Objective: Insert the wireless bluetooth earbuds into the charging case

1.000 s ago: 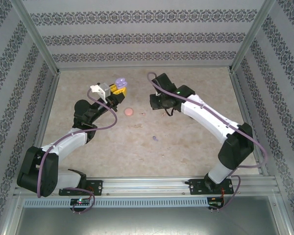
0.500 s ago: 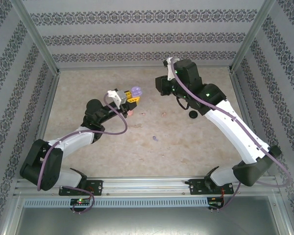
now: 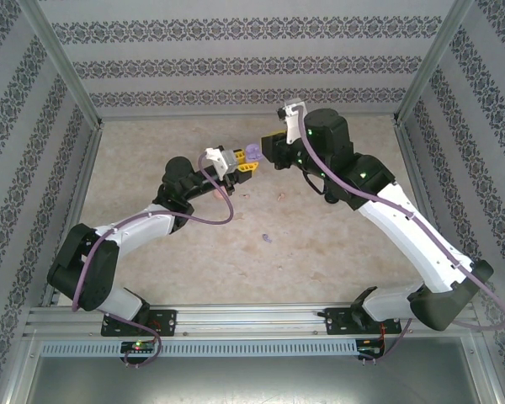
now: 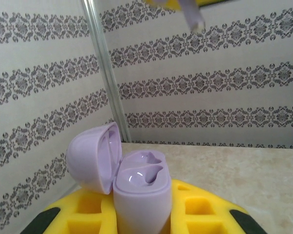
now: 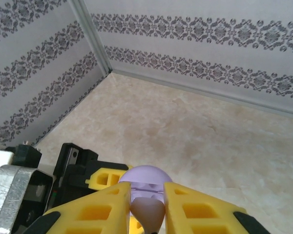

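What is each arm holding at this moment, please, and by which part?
Left fingers clamp the open purple case by its base; right fingers pinch an earbud, stem sticking out.

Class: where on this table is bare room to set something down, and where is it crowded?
Bare: far-left corner of table, against walls; near strip before the bases. Crowded: centre, where left gripper, purple case and right gripper cluster.

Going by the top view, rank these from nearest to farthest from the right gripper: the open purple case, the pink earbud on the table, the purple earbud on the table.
1. Purple case: just off the right gripper, held in the left gripper.
2. Pink earbud: on the table, nearer the arm bases.
3. Purple earbud: on the table, closer still to the bases.
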Robot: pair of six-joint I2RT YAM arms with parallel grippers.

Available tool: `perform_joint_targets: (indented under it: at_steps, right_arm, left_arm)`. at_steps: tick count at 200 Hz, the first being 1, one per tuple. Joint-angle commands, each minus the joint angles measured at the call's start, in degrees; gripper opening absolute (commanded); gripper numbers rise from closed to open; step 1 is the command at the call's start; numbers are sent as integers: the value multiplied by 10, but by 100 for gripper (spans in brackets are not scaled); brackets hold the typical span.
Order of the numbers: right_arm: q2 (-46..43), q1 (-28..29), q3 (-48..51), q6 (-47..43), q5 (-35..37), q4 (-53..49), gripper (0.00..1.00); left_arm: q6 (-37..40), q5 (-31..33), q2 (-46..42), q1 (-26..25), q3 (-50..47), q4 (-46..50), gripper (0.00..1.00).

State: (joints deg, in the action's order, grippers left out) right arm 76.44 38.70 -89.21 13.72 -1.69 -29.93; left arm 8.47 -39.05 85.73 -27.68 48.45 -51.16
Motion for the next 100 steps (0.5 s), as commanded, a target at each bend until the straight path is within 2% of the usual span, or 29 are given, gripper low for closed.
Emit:
perform_joint_targets:
  at_steps: [1, 100]
  right_arm:
    - [-14, 15, 23, -24, -14, 27, 23]
    - [0, 24, 52, -26, -3, 58, 23]
  left_arm:
    - [21, -29, 0, -8, 21, 15, 0]
    - [15, -41, -16, -13, 19, 16, 0]
